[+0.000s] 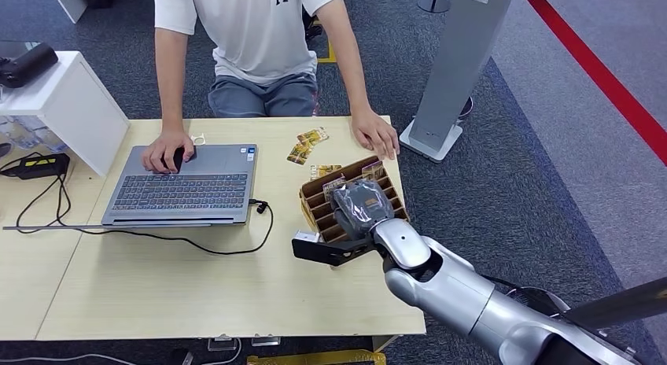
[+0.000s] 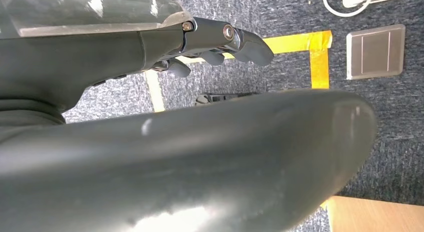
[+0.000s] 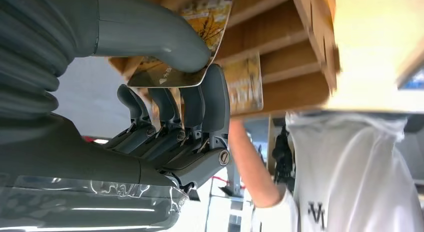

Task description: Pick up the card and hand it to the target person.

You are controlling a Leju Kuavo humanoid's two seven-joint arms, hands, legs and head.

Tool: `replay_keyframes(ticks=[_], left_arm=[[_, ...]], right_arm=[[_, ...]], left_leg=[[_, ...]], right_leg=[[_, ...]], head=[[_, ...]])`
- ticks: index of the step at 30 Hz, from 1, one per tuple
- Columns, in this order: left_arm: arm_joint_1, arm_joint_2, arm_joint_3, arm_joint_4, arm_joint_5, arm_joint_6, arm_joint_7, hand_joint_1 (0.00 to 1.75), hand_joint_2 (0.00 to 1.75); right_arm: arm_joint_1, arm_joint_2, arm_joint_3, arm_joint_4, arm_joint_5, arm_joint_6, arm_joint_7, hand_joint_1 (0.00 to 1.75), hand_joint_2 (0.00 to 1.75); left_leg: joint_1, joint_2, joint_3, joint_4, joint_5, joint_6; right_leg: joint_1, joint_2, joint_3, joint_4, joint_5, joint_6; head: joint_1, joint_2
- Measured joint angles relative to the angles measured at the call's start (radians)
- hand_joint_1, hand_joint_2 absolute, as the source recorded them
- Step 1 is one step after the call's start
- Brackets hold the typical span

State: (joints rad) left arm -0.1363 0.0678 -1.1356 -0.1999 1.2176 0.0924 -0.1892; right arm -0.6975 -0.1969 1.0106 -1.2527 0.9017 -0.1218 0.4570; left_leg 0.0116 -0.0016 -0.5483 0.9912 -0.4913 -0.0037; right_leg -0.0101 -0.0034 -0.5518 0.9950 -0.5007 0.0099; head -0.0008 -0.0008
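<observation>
right hand: the right hand (image 1: 358, 208) is moving over the wooden card rack (image 1: 316, 208) near the desk's (image 1: 157, 278) right edge. In the right wrist view the thumb and fingers (image 3: 212, 99) are pinching a card (image 3: 200, 22) that's sitting in the rack, so it's got a grip on it.
card: yellowish print, in a rack slot, held between thumb and fingers. Another card (image 3: 245, 82) stands in a slot just beside it.
left hand: the left hand (image 2: 220, 42) hangs over the carpet with nothing in it, fingers loosely curled and spread a bit.
person: the person (image 1: 259, 42) in a white tee sits across the desk, one hand on a mouse by the laptop (image 1: 189, 184), the other hand (image 1: 376, 133) flat on the desk near the rack.
loose cards: a couple of loose cards (image 1: 307, 145) lie on the desk between the laptop and the person's hand.
</observation>
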Motion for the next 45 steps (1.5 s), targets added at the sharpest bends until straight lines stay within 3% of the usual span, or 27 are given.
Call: replay_keyframes(ticks=[12,23,27,28,29,32,33,35,45], left_arm=[[0.008,0.002,0.000,0.000,0.007,0.001,-0.001,0.00,0.00],[0.003,0.000,0.000,0.000,0.004,0.003,0.005,0.00,0.00],[-0.001,0.000,0.000,0.000,0.003,-0.005,0.006,0.00,1.75],[-0.002,0.000,0.000,0.000,0.002,-0.011,0.006,0.00,1.75],[-0.003,0.000,0.000,0.000,0.000,-0.018,0.006,0.00,1.31],[-0.004,0.000,0.000,0.000,-0.004,-0.031,0.002,0.00,0.00],[-0.005,0.000,0.000,0.000,-0.004,-0.032,-0.001,0.00,0.00],[-0.007,0.000,0.000,0.000,-0.004,-0.027,-0.004,0.00,0.00],[-0.001,0.001,0.000,0.000,0.009,-0.007,-0.002,0.00,0.00]], right_arm=[[-0.056,-0.035,-0.080,-0.280,0.087,-0.100,0.012,1.47,1.75],[-0.002,-0.032,-0.099,-0.310,0.177,-0.269,-0.038,1.47,1.75],[0.018,-0.033,-0.105,-0.295,0.179,-0.271,-0.035,1.30,1.75],[0.021,-0.033,-0.107,-0.291,0.178,-0.271,-0.035,1.22,1.75],[0.024,-0.033,-0.109,-0.288,0.178,-0.271,-0.035,1.09,1.75],[0.030,-0.033,-0.114,-0.279,0.175,-0.270,-0.035,0.37,1.75],[0.033,-0.033,-0.116,-0.278,0.170,-0.269,-0.034,0.18,1.75],[0.038,-0.033,-0.121,-0.276,0.153,-0.270,-0.032,0.05,1.75],[0.110,-0.039,-0.172,-0.269,-0.162,-0.332,-0.095,0.02,1.75]], left_leg=[[0.000,0.000,0.000,0.000,0.000,0.000],[0.000,0.000,0.000,0.000,0.000,0.000],[0.000,0.000,0.000,0.000,0.000,0.000],[0.000,0.000,-0.001,0.000,0.000,0.000],[0.000,0.000,-0.001,0.000,0.000,0.000],[0.000,0.000,-0.001,0.000,0.000,0.000],[0.000,0.000,-0.001,0.000,0.000,0.000],[0.000,0.000,-0.001,0.000,0.000,0.000],[0.000,0.000,-0.001,0.000,0.000,0.000]], right_leg=[[0.000,0.000,0.000,0.000,0.000,0.000],[0.000,0.000,0.000,0.000,0.000,0.000],[0.000,0.000,0.000,0.000,0.000,0.000],[0.000,0.000,0.000,0.000,0.000,0.000],[0.000,0.000,-0.001,0.000,0.000,0.000],[0.000,0.000,-0.001,0.000,0.000,0.000],[0.000,0.000,-0.001,0.000,0.000,0.000],[0.000,0.000,-0.001,0.000,0.000,0.000],[0.000,0.000,-0.001,0.000,0.000,0.000]], head=[[0.000,0.000],[0.000,0.000],[0.000,0.000],[0.001,0.000],[0.000,0.000],[0.000,0.000],[0.000,0.000],[0.000,0.000],[0.000,0.000]])
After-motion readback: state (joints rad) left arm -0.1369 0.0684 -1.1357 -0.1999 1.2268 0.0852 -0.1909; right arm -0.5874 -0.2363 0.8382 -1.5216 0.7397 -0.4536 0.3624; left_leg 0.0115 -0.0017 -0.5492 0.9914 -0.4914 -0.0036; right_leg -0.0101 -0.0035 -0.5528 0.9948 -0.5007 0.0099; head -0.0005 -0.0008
